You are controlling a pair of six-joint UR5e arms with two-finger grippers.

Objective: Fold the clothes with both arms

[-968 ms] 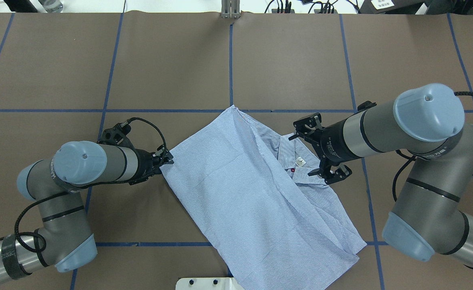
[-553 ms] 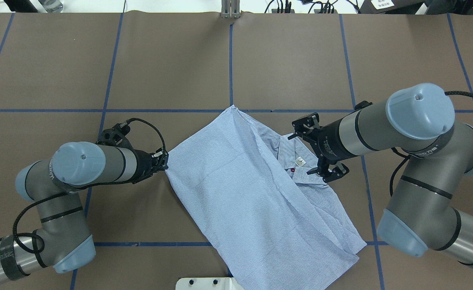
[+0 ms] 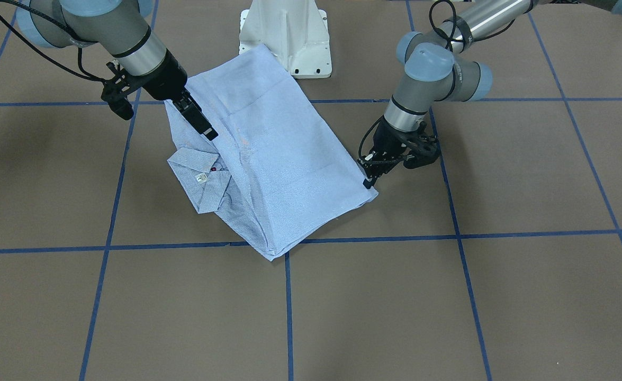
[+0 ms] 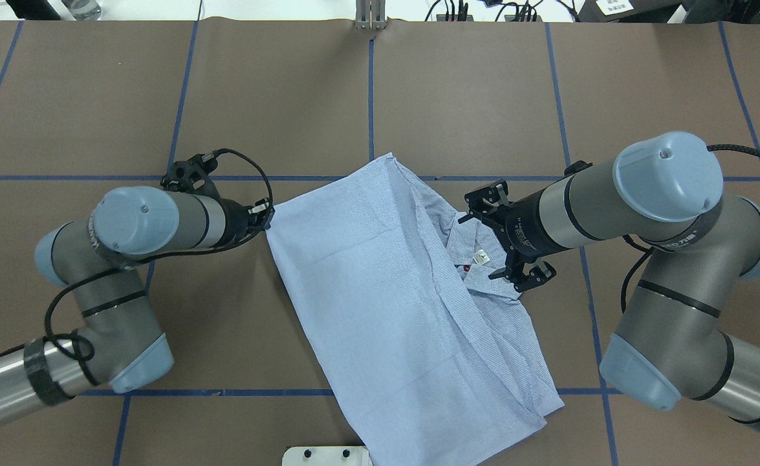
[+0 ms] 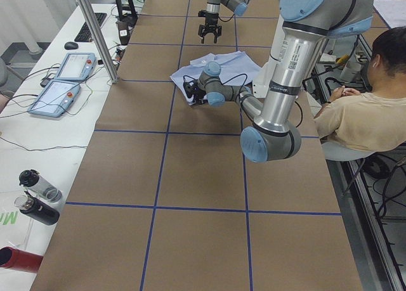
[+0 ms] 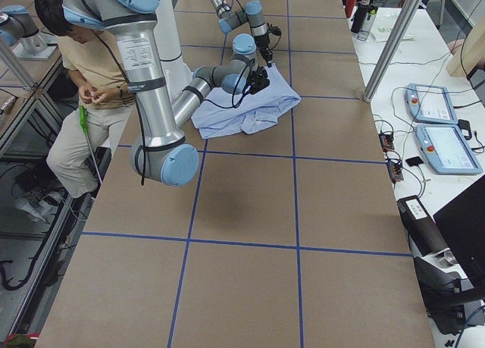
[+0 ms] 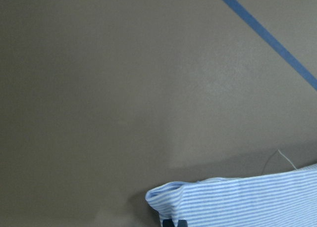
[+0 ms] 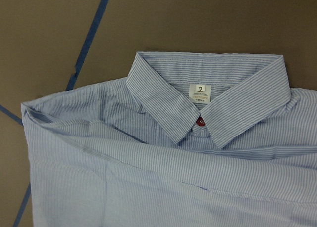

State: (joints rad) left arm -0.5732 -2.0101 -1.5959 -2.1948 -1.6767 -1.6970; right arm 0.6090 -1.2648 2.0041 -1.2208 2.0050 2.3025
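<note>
The light blue striped shirt [image 4: 405,291] lies mid-table, partly folded, with its collar [image 8: 208,103] and white neck label [image 4: 480,257] showing on the right. My left gripper [image 4: 267,218] is shut on the shirt's left corner [image 7: 237,202], low at the table; in the front-facing view this gripper [image 3: 368,179] sits at the cloth's right edge. My right gripper [image 3: 207,131] hovers above the shirt just beside the collar and holds nothing. Its wrist view shows the collar from a distance with no fingertips in frame, so its jaws look open.
The white pedestal base [image 3: 284,37] stands at the table's near edge, touching the shirt's hem. A metal post [image 4: 370,16] is at the far edge. A seated person [image 5: 361,113] is beside the robot. Teach pendants [image 6: 439,128] and bottles [image 5: 38,196] lie on a side table.
My left gripper has pulled its corner away from the robot, and the shirt has swung a little with it. The right arm has edged slightly left over the collar.
</note>
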